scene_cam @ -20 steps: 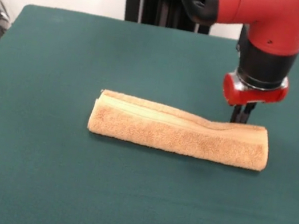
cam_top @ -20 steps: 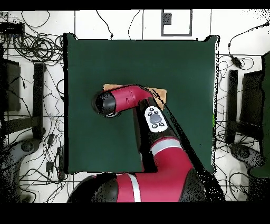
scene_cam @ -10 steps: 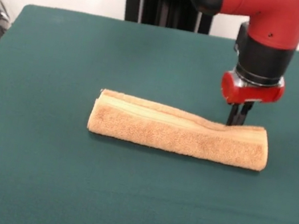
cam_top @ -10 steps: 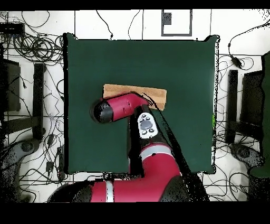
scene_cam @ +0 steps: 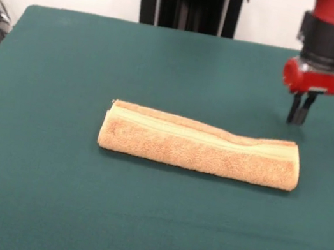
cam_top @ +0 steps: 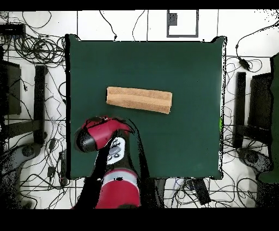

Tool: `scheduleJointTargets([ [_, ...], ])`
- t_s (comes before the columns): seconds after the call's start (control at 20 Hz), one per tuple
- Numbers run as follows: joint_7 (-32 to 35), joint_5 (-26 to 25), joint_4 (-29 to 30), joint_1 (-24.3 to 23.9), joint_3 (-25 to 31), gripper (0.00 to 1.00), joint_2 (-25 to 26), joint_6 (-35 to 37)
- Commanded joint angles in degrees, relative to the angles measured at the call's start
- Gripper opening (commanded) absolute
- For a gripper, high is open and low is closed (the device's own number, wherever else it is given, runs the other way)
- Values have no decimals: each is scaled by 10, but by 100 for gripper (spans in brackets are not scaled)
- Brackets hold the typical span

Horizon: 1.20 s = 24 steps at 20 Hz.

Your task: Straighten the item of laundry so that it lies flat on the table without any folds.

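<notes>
No brand, label or readable writing shows anywhere in either view; the only markings are a few small buttons on a pale panel on the arm [cam_top: 114, 152], too small to read from overhead. The towel [scene_cam: 199, 150] lies near the middle of the table [scene_cam: 45, 194], folded into a long narrow bundle running left to right in the front view, with a paler smooth woven band showing along its upper edge and the fluffy orange-tan pile facing the camera. Its folded layers hide whatever lies inside, so the towel's full outline cannot be made out. In the overhead view the towel [cam_top: 139, 99] appears as a slim strip, slightly slanted, on the green felt [cam_top: 185, 65]. The gripper [scene_cam: 299, 114] hangs over the table's far right part in the front view, apart from the towel and not touching it, beyond the bundle's right end. Its two dark fingers [scene_cam: 294, 111] point down close together with only a thin gap between them and nothing held; whether they are fully clenched or slightly released I cannot tell. The arm's upper part is cut off by the top edge in the front view, and from overhead the arm's red body covers the gripper entirely. Tangled cables [cam_top: 38, 49] lie on the floor around the table.
</notes>
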Motion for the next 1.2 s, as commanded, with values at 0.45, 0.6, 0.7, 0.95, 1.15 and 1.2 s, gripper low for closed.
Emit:
scheduleJointTargets([
  [0.45, 89, 11, 159, -4, 25, 0, -119, 21],
  [0.6, 81, 9, 165, -13, 34, 100, -125, 20],
  [0.7, 76, 5, 168, -19, 42, 100, -128, 16],
  [0.95, 73, -6, 172, -15, 39, 100, -129, -3],
  [1.15, 78, -11, 170, -3, 25, 100, -127, -14],
  [1.2, 77, -13, 170, -1, 24, 100, -127, -15],
])
